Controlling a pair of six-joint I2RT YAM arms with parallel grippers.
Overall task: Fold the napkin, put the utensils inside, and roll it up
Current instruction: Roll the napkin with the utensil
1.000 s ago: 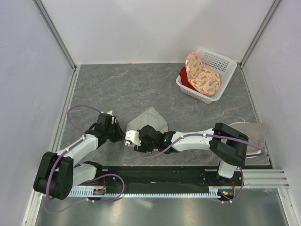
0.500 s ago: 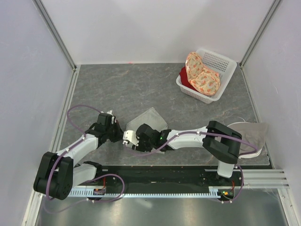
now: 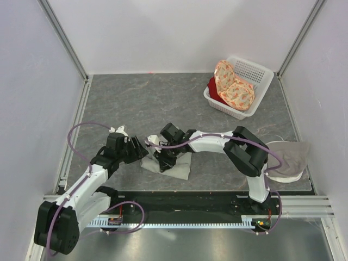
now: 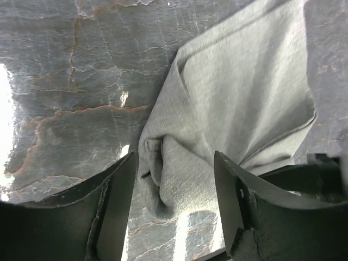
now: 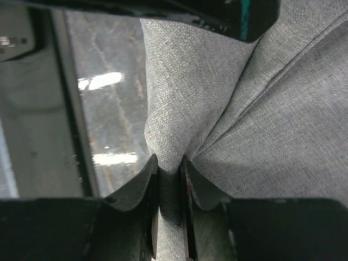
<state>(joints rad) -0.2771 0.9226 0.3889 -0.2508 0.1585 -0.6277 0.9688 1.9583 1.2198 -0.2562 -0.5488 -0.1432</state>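
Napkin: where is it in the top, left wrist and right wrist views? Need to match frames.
Top external: napkin bunched at lower centre, between the arms' tips.
Left wrist: napkin runs from upper right to bottom centre, bunched end inside the open left end effector.
Right wrist: napkin fills centre and right, a fold pinched in the right end effector.
Shared landmark: grey marbled tabletop.

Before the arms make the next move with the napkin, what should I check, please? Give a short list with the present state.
1. Right gripper pinches a fold of the napkin: ok.
2. Left gripper open, one finger on each side of the bunched cloth: ok.
3. Napkin flat and neatly folded: not ok, it is crumpled.
4. Fork located: cannot tell, no view shows it.
5. Napkin well apart from the basket: ok.
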